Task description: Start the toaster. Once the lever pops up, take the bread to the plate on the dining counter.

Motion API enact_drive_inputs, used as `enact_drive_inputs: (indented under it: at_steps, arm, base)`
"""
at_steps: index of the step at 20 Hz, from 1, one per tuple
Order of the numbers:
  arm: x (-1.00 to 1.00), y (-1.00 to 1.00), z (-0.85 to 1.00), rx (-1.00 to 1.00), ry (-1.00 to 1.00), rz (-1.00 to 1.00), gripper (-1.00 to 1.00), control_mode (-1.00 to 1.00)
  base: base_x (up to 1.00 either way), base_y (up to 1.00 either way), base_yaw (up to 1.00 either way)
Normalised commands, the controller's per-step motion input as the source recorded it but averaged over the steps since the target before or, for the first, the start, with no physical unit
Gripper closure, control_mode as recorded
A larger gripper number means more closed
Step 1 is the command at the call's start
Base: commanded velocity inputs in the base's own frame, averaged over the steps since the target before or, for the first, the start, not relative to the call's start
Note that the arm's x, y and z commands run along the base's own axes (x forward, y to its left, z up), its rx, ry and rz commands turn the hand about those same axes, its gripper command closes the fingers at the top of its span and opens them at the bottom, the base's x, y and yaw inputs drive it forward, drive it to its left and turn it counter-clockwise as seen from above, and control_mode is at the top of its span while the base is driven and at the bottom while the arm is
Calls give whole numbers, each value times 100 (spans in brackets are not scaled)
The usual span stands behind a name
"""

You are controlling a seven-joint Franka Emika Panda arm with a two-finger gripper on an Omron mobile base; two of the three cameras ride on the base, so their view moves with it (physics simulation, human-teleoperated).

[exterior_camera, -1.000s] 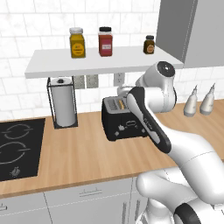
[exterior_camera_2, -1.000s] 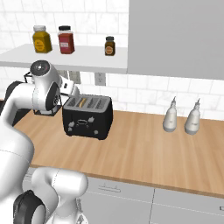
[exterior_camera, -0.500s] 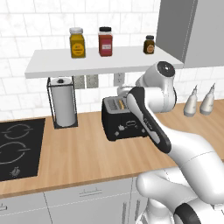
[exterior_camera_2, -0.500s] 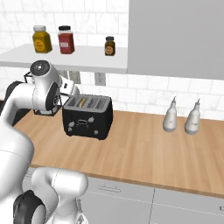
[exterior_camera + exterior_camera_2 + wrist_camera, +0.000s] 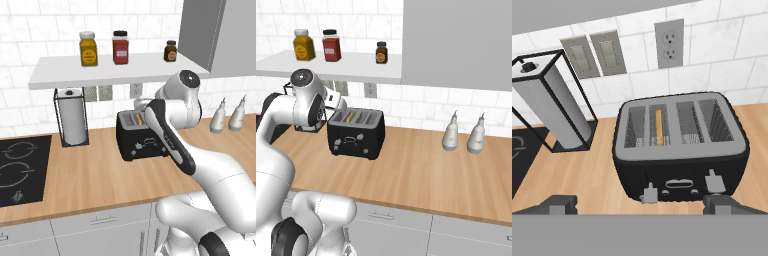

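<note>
The toaster (image 5: 681, 147) stands on the wooden worktop (image 5: 100, 175) near the tiled wall, right of the paper towel holder (image 5: 549, 107). The bread (image 5: 659, 127) sits low in its second slot from the left. The gripper (image 5: 643, 204) hovers above the toaster's near face, fingers spread wide and holding nothing.

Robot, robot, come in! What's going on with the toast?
Gripper open, hovering above the toaster. Bread sitting down in the second slot. Nothing between fingers and toaster.
</note>
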Motion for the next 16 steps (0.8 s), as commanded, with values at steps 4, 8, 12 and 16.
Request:
enact_drive_inputs:
  at_steps: [4,8,12,16]
  arm:
    - [0,0,0,0,0,0,-100,-100]
    - [0,0,0,0,0,0,-100,-100]
    - [0,0,0,0,0,0,-100,-100]
    - [0,0,0,0,0,0,-100,-100]
  base:
    - [0,0,0]
    - [0,0,0]
    - [0,0,0]
    - [0,0,0]
